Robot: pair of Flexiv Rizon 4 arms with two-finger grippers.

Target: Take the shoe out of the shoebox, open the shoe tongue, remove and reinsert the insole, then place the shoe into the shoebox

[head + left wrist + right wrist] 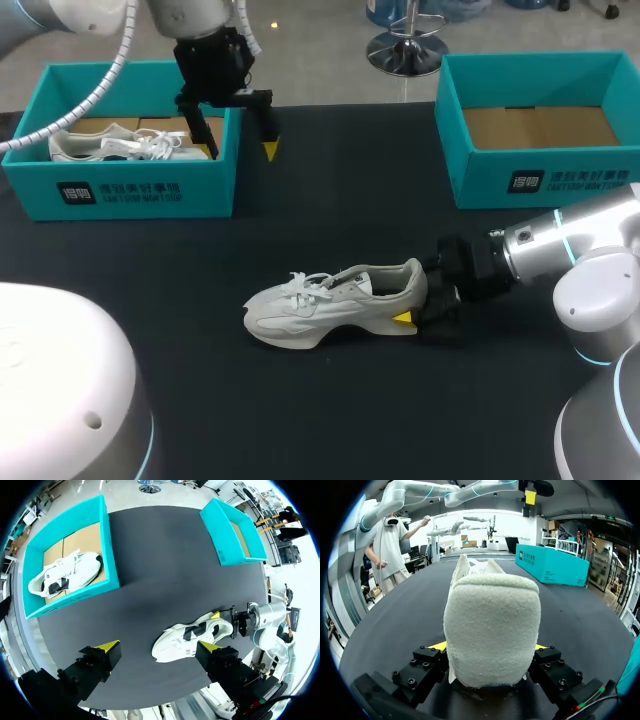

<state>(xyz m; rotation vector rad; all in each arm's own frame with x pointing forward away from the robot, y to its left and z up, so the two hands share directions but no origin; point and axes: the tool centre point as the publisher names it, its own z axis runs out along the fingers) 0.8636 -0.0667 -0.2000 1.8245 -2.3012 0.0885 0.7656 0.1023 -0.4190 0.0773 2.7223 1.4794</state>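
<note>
A white sneaker [330,305] lies on its sole in the middle of the black table, toe toward my left. My right gripper [418,305] comes in low from the right and is shut on its heel. In the right wrist view the padded heel [490,625] fills the gap, with a finger against each side. My left gripper [240,135] hangs open and empty high above the table, by the right wall of the left teal shoebox [130,190]. From the left wrist view the sneaker [192,635] lies far below its spread fingers.
A second white shoe [120,143] lies inside the left shoebox. The right teal shoebox [540,180] at the back right shows only its cardboard floor. Black tabletop surrounds the sneaker on all sides.
</note>
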